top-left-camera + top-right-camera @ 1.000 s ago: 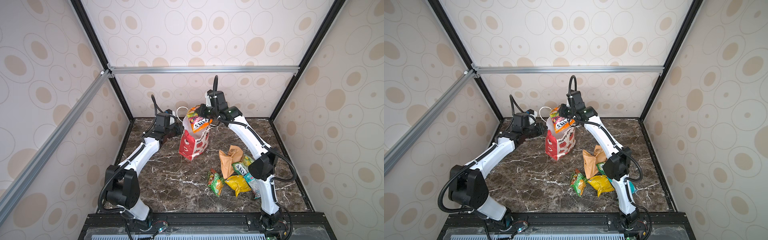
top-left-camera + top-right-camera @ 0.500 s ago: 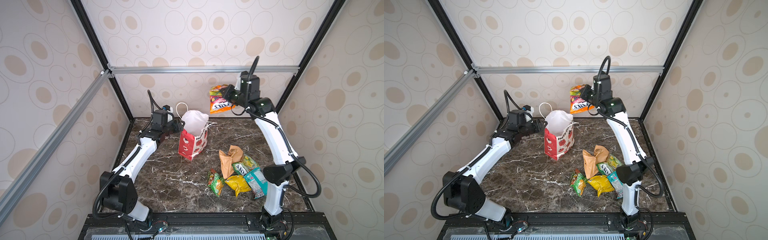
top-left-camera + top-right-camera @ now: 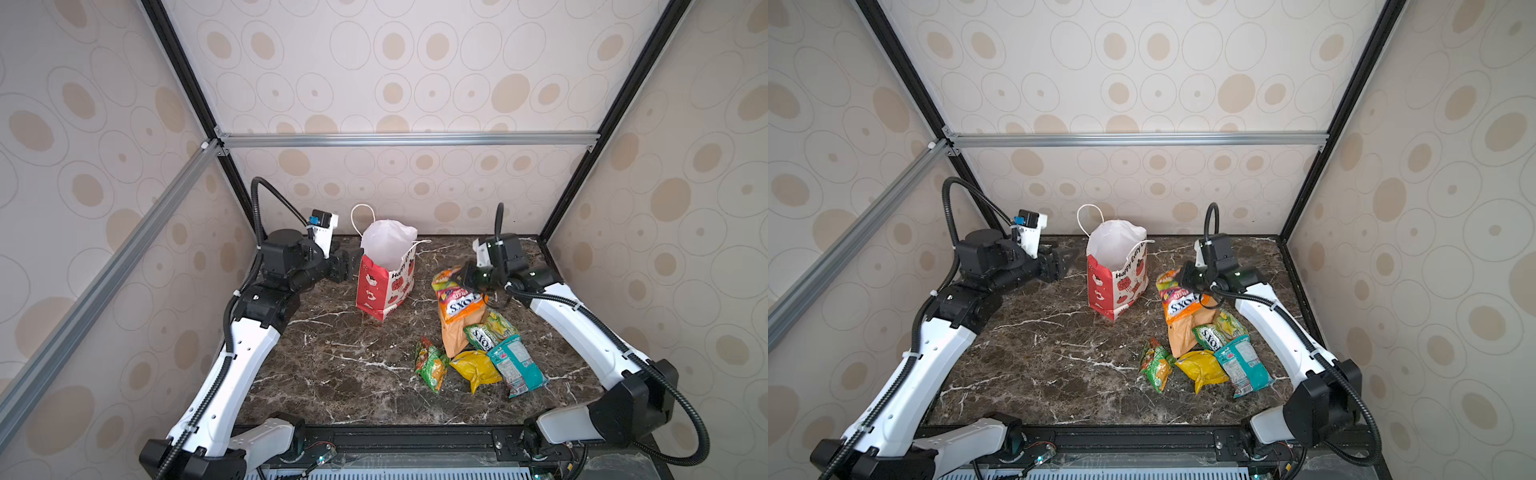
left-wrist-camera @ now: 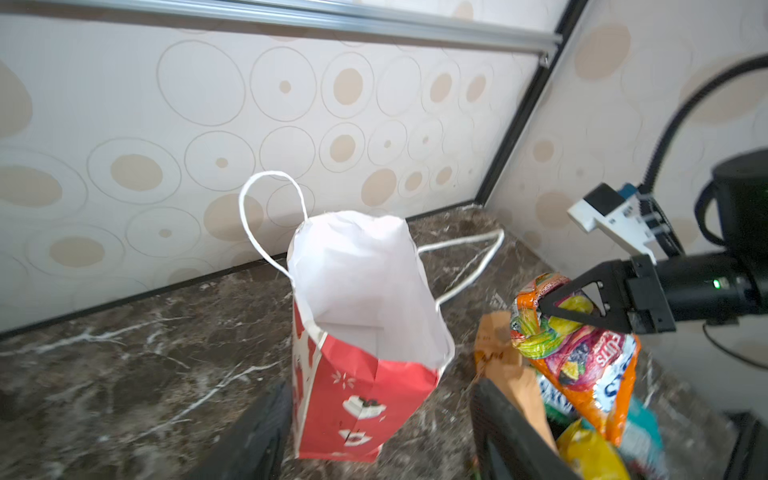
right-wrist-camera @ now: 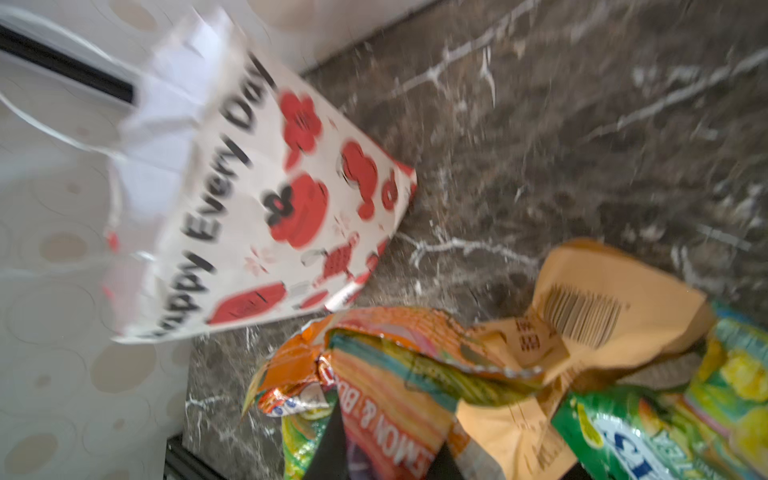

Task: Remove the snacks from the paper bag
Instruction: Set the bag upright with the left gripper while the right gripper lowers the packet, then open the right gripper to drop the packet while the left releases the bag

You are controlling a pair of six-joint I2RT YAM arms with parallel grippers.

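The red paper bag (image 3: 384, 286) stands upright at the back, mouth open, and its white inside (image 4: 365, 291) shows nothing. My left gripper (image 3: 347, 266) is open just left of the bag, not touching it. My right gripper (image 3: 467, 278) is shut on the top of the orange FOX'S packet (image 3: 459, 303), which hangs low over the tan kraft pouch (image 3: 455, 336). Beside them on the table lie the green FOX'S (image 3: 490, 332), yellow (image 3: 476, 370), teal (image 3: 517, 370) and green-and-red (image 3: 432, 365) snacks.
One white cord handle (image 4: 270, 216) stands up at the bag's far side and the other droops toward the right. The back wall is close behind the bag. The dark marble table (image 3: 332, 365) shows bare on its left and front.
My right gripper lifted the orange packet out of the bag, swung it up and right, then lowered it toward the snack pile. My left gripper opened and let go of the bag's rim.
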